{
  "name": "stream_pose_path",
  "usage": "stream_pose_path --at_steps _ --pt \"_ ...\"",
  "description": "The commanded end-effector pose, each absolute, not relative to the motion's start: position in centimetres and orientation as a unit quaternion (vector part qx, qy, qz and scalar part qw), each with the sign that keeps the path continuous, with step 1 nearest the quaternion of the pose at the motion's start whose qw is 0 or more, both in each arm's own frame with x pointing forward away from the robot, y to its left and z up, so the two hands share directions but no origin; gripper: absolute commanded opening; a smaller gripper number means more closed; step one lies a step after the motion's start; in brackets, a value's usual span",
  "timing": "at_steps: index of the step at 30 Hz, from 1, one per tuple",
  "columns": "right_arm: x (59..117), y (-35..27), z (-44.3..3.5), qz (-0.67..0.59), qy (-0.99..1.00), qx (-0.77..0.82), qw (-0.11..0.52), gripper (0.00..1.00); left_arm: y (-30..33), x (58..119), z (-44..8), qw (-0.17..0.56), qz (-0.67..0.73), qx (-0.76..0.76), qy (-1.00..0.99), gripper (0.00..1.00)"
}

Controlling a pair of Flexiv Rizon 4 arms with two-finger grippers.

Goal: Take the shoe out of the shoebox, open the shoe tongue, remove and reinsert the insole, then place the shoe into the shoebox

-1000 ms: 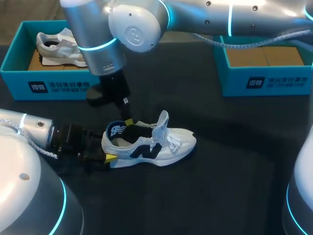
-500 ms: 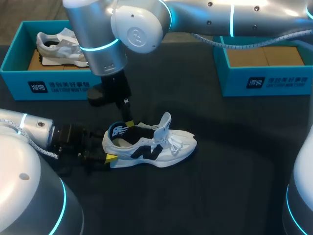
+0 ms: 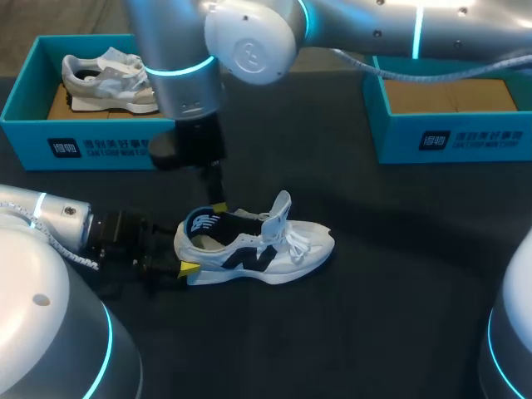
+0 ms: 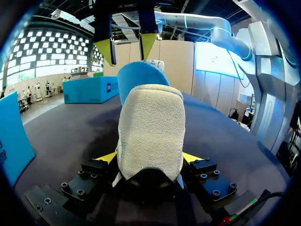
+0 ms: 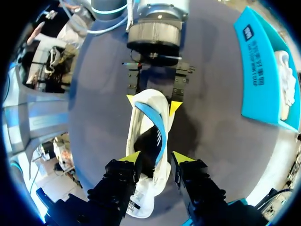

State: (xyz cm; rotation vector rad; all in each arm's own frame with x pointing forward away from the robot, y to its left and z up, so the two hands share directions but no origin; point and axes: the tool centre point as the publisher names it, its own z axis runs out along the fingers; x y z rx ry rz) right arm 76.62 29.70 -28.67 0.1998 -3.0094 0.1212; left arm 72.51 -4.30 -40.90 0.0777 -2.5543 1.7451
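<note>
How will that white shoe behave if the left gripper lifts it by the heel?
The shoe is probably light, its sole fairly stiff. The left gripper clamps only its padded heel, so the toe may droop. The raised tongue and laces look floppy.

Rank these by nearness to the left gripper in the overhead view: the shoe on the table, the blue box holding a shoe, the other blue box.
1. Shoe on the table, its heel clamped in the left gripper.
2. Blue box holding a second shoe, back left.
3. Other blue box, back right, across the table.
</note>
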Motion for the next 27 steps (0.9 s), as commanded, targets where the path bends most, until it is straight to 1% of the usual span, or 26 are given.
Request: stream_pose_path --at_steps 1,8,11,20,27 --pt "75.8 28.6 -28.3 -0.002 -0.999 0.045 0.028 0.41 -4.4 72.7 -41.3 0.024 0.563 0.025 -0.826 0.0" --pt "75.7 29.1 -27.9 -0.073 -0.997 0.012 0.021 0.42 -4.4 72.7 -41.3 0.024 0.563 0.025 -0.826 0.0" --pt "75.7 29.5 -28.1 -0.076 -0.997 0.01 0.019 0.43 -4.4 72.7 -41.3 0.024 0.563 0.025 -0.826 0.0" --pt "75.9 29.9 -28.4 -0.084 -0.996 0.004 0.019 0.42 -4.4 72.7 -41.3 0.024 0.563 0.025 -0.826 0.0" --pt "75.7 30.8 -30.1 -0.086 -0.996 0.002 0.031 0.42 -4.4 72.7 -41.3 0.024 0.563 0.025 -0.826 0.0"
